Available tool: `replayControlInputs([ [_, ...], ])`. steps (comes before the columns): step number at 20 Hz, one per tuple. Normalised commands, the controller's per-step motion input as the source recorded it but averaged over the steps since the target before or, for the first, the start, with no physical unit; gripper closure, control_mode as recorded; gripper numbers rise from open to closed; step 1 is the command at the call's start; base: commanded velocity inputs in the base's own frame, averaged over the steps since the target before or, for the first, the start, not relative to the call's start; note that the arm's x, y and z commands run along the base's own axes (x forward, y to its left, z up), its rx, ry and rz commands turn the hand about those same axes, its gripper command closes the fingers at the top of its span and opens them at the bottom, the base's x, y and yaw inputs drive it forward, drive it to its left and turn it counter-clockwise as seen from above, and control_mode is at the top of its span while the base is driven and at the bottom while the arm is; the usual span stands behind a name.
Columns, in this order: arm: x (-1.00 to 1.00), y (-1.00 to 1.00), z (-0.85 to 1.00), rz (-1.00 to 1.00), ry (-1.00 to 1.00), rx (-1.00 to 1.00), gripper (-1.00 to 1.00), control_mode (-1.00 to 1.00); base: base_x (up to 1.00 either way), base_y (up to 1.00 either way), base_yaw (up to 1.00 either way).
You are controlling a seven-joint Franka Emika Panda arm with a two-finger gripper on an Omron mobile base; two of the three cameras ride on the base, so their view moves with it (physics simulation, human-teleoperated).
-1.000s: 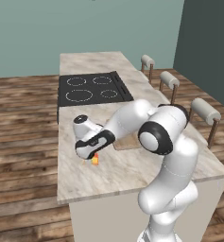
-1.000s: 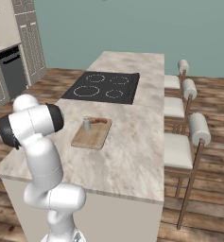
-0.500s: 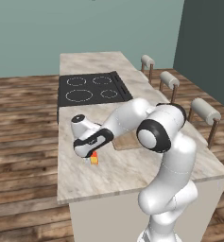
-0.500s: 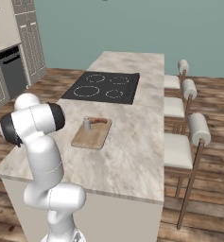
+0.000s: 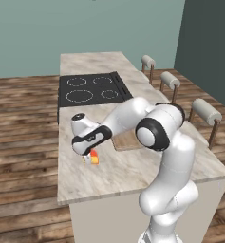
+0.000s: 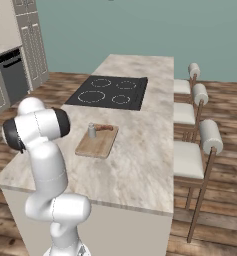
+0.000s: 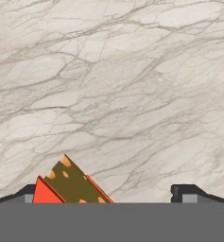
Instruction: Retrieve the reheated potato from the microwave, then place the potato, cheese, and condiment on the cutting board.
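Observation:
The cheese (image 7: 68, 184), a yellow-orange wedge with a red face, lies on the marble counter between my fingertips, close to the left one (image 7: 26, 194). My gripper (image 7: 107, 194) is open and points straight down at it. In the left base view the gripper (image 5: 87, 155) hangs just over the cheese (image 5: 93, 159) near the counter's left edge. The cutting board (image 6: 97, 142) lies mid-counter. On it stand the grey condiment (image 6: 92, 131) and a brown lump, the potato (image 6: 104, 128). The microwave is out of view.
A black cooktop (image 6: 110, 91) is set into the counter beyond the board. Stools (image 6: 206, 136) line the island's right side. Grey cabinets and a dark appliance front (image 6: 12, 75) stand at the far left. The counter's left edge (image 5: 59, 161) is close to the cheese.
The hand has shifted slightly left and higher over the cheese. The jaws stay wide. Board, condiment and potato have not moved.

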Motion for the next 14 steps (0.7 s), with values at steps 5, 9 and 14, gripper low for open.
replayControlInputs([
  [5, -0.01, -0.17, -0.32, 0.1, 0.12, 0.0, -1.0, -1.0, 0.0, 0.0, 0.0],
  [9, -0.14, -0.23, -0.33, 0.05, 0.14, -0.03, -1.0, -1.0, 0.0, 0.0, 0.0],
  [14, -0.23, -0.2, -0.32, 0.01, 0.11, -0.08, 1.0, -1.0, 0.0, 0.0, 0.0],
])
